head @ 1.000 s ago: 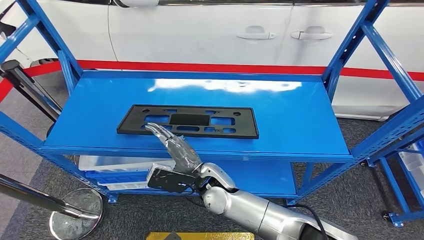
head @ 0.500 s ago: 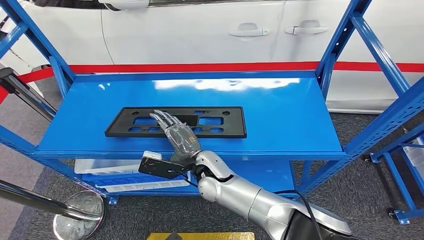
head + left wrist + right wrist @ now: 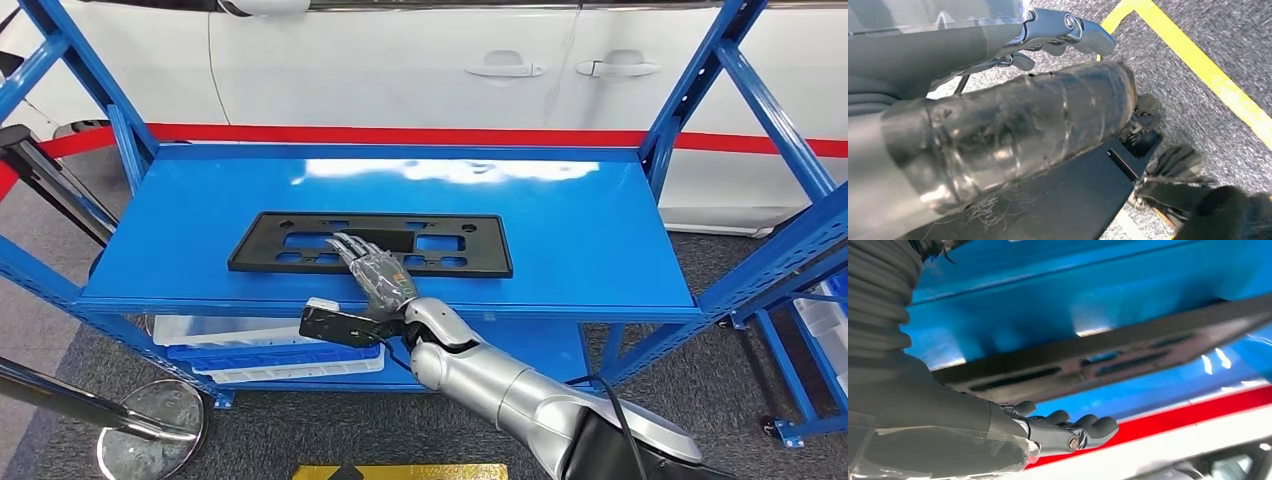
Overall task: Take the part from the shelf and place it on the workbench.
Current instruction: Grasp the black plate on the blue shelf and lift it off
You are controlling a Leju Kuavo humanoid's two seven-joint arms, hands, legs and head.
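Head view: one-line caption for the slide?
Right hand reaches flat over the black plastic panel lying on the blue shelf, not yet gripping.

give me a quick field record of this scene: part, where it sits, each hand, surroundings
part: flat black plastic panel with cut-out slots
location: lying flat on the top deck of the blue shelf, near the front edge
right hand: stretched over the panel's front middle, fingers extended, nothing gripped
left hand: hanging low over grey carpet with a yellow floor line; grasp state unclear
lower shelf: white tray
background: white car behind a red stripe
task status: panel not yet lifted
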